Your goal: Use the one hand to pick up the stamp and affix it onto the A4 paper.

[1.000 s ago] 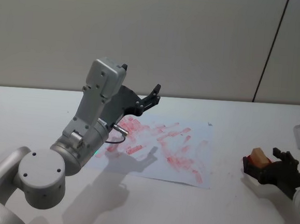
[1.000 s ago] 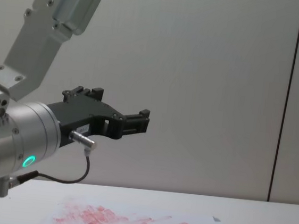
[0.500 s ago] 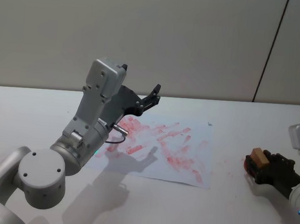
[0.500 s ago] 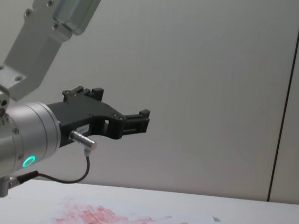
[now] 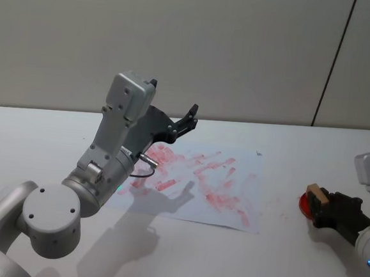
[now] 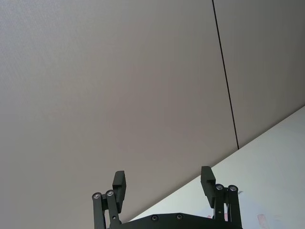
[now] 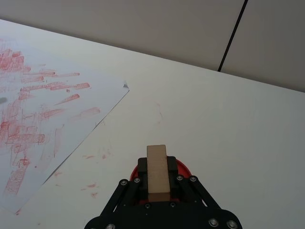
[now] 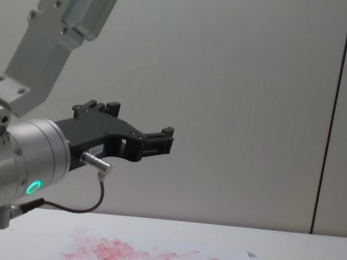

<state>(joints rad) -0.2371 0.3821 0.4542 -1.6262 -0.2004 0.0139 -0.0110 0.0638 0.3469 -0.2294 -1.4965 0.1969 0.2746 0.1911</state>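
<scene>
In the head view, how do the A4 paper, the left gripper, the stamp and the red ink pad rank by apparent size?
1. A4 paper, largest.
2. Left gripper, open and raised.
3. Stamp and red ink pad: unsure, because the right gripper holding the stamp hides most of the pad.

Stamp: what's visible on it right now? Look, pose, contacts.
The stamp is a small, plain rectangular block, light brown and seemingly bare wood. The right claw is shut on its two sides, and its top sticks out past the fingers. It sits over a round red ink pad; contact with the pad can't be told, and its printing face is hidden. It lies right of the A4 paper, apart from it.
</scene>
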